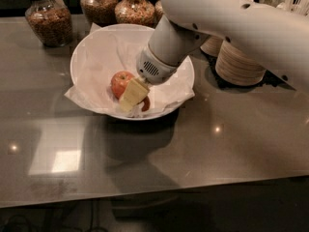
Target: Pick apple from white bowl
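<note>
The wide white bowl (96, 42), lined with crumpled white paper, stands on the grey counter. My gripper (133, 95) reaches down into it from the upper right, its pale yellow tip low near the bowl's bottom. A sliver of darker red apple (146, 104) shows at the tip's lower right, mostly hidden behind the gripper. A brighter orange-red apple (119, 82) lies just left of the tip, against it. I cannot tell whether the gripper holds either one.
Three glass jars of nuts or grains (47, 23) stand along the back edge behind the bowl. Stacks of tan-sided paper bowls (239, 64) stand to the right, under my arm (231, 18). The counter's front edge runs near the bottom.
</note>
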`<state>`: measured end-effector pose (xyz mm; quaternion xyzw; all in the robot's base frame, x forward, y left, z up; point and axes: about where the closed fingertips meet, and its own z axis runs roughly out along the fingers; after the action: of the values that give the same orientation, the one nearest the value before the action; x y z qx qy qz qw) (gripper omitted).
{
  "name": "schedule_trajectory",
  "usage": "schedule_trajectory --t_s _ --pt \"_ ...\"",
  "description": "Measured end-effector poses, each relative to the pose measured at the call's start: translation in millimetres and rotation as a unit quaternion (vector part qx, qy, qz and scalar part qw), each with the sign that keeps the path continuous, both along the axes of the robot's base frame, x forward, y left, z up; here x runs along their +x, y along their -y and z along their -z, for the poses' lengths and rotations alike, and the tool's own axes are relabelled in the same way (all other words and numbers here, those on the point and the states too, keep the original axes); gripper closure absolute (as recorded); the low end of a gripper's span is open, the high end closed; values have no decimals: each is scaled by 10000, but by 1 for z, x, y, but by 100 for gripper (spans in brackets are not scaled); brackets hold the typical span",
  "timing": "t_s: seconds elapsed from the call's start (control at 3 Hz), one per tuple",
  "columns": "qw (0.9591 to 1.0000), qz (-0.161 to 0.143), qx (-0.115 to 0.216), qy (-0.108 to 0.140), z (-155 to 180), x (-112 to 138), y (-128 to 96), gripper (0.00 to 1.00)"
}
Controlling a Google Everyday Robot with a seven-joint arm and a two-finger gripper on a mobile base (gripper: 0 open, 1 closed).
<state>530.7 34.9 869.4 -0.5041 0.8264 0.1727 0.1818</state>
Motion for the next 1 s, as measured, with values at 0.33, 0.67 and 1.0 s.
schedule_trajectory --t_s 0.33,0.67,1.0 --pt "9999 29 -56 -113 12 -1 0 26" --pt "9999 29 -73 -134 15 -1 0 44" --pt "9999 29 -73 -134 15 -1 0 68"
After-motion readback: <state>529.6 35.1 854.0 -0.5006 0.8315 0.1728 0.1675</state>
